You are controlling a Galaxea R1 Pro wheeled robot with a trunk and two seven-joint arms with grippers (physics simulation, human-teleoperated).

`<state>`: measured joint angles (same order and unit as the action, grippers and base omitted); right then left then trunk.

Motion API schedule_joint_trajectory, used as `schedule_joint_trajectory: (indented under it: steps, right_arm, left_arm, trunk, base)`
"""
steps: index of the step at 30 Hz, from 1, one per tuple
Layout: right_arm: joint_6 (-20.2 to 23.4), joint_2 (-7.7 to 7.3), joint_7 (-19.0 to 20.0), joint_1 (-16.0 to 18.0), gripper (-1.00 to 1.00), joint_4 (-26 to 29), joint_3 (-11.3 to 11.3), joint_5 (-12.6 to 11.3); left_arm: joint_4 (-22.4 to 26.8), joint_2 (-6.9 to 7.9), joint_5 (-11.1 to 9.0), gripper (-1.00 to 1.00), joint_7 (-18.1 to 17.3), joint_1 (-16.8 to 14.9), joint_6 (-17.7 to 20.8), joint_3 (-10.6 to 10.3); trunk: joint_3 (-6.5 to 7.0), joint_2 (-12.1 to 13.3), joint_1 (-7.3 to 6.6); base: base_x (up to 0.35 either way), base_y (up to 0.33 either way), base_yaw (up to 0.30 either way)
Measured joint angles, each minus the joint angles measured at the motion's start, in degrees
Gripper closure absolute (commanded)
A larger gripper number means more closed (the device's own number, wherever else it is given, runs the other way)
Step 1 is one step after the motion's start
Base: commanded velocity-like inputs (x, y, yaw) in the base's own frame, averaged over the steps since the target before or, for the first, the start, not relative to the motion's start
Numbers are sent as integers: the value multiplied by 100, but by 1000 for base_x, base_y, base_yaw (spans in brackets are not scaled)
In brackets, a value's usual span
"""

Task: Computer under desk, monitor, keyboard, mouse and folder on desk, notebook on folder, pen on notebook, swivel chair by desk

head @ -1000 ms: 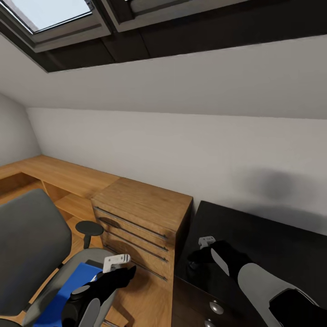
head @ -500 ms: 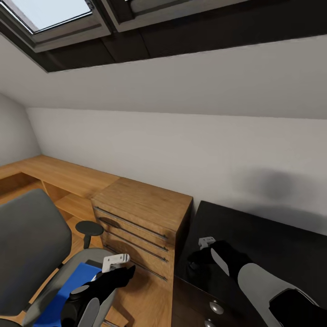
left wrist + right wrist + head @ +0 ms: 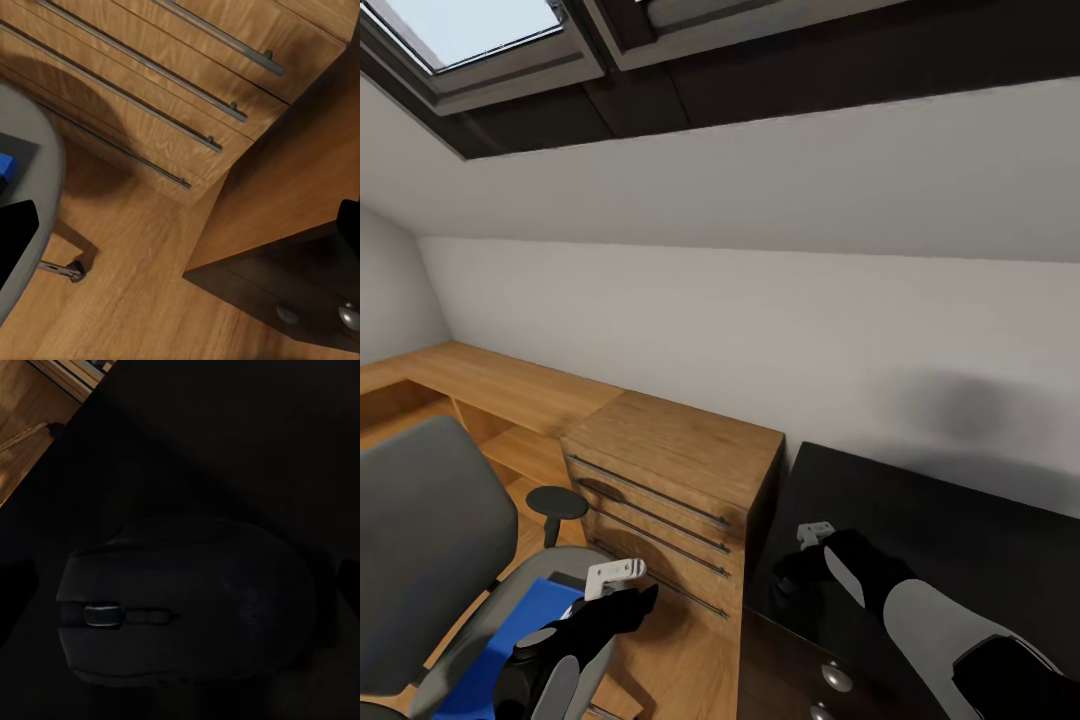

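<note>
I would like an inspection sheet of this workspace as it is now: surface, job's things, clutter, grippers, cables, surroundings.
Surface: black desk, top mostly bare.
Job's things: black mouse lies on the desk under the right gripper; blue folder on the seat of the grey swivel chair.
Clutter: nothing seen.
Grippers: left gripper hangs over the chair's seat edge, jaws apart, empty; right gripper is over the mouse, jaws apart, empty.
Cables: nothing seen.
Surroundings: wooden chest with bar handles beside the desk, wood floor, skylight.

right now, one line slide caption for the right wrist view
Right wrist camera looks down on a black mouse lying on the dark desk.
</note>
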<state>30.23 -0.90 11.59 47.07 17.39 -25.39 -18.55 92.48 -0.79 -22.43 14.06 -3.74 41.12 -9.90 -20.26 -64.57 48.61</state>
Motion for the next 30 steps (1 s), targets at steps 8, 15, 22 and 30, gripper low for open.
schedule_joint_trajectory:
  steps: [8, 15, 22, 30]
  right_arm:
    - [47, 0, -1, 0, -100, 7, 0, -1]
    - [67, -1, -21, 6, -100, 129, -8, 101]
    - [56, 0, -14, 6, -100, 131, -6, 90]
    - [55, 0, -13, 6, -100, 131, -5, 90]
  left_arm:
    - [0, 0, 1, -100, 0, 0, 0, 0]
    - [0, 0, 1, -100, 0, 2, 0, 4]
    - [0, 0, -1, -100, 0, 1, 0, 6]
    - [0, 0, 1, -100, 0, 1, 0, 8]
  trunk:
    - [-53, -119, 65]
    - [-177, -402, 218]
    - [-178, -403, 219]
    - [-178, -403, 219]
  base:
    - [0, 0, 0]
    - [0, 0, 0]
    - [0, 0, 0]
    - [0, 0, 0]
